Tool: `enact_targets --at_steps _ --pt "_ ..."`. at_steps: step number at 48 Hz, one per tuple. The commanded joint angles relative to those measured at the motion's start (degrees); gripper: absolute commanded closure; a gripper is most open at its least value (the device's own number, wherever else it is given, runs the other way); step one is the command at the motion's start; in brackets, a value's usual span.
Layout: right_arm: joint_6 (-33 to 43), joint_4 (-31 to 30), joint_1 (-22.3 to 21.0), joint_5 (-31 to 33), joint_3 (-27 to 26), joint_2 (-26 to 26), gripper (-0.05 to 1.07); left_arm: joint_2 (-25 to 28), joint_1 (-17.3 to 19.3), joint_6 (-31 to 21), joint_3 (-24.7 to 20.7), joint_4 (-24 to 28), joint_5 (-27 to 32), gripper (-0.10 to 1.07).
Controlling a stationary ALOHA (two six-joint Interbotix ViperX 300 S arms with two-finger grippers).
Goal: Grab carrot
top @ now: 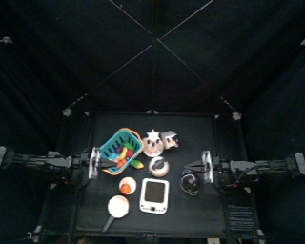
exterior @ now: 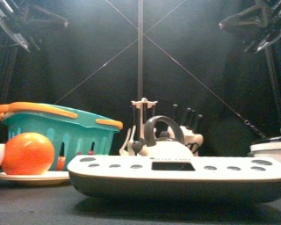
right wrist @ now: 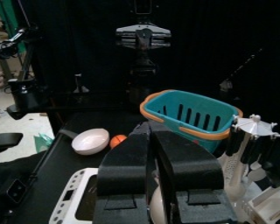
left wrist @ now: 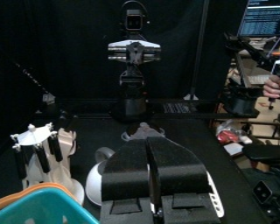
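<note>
In the top view a small orange piece (top: 121, 152) lies inside the teal-green basket (top: 117, 146) and looks like the carrot; it is too small to tell for sure. The basket wall partly hides it in the front view (exterior: 61, 127) and fully in both wrist views. My left gripper (top: 100, 162) is raised at the table's left edge beside the basket, jaws shut and empty (left wrist: 154, 147). My right gripper (top: 194, 172) is raised at the right edge, jaws shut and empty (right wrist: 157, 140), facing the basket (right wrist: 192, 112).
A round orange-red ball (top: 127, 183) sits on a small plate. Near the front are a white bowl (top: 118, 206) and a white scale (top: 155, 195). A kettle (top: 159, 168) and a white rack (top: 155, 143) stand mid-table. A person's hand (left wrist: 275, 87) shows beyond the curtains.
</note>
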Motion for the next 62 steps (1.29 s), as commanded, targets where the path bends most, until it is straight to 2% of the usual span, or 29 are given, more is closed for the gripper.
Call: enact_targets --at_steps 1,11,21,30,39,50,55,62 --pt "-0.1 -0.1 -0.3 -0.2 0.2 1.8 1.06 2.6 -0.3 -0.3 -0.2 -4.1 2.4 1.01" --pt "0.2 -1.1 -0.5 -0.2 0.4 6.7 0.99 4.3 1.8 -0.2 -1.9 -10.3 11.7 1.00" --pt "0.4 -1.6 -0.6 -0.2 -0.2 9.1 0.99 5.5 3.3 -0.2 -2.5 -12.1 14.4 1.00" --pt "0.4 -1.6 -1.2 -0.2 -0.1 8.9 0.99 8.3 7.6 -0.1 -4.4 -12.4 18.4 0.96" --pt "0.4 -1.6 -1.4 -0.2 -0.1 8.9 0.99 13.0 12.8 -0.3 -9.2 -12.6 29.4 0.82" --pt "0.5 -1.6 -1.7 -0.2 0.3 9.0 0.99 17.8 15.6 -0.4 -14.9 -12.9 41.9 0.63" --pt "0.5 -1.6 -1.7 -0.2 0.4 9.2 0.99 20.1 16.6 -0.4 -15.3 -12.7 44.9 0.54" --pt "0.6 -1.6 -1.7 -0.2 0.4 9.6 0.99 22.9 16.8 -0.2 -14.9 -11.2 45.2 0.40"
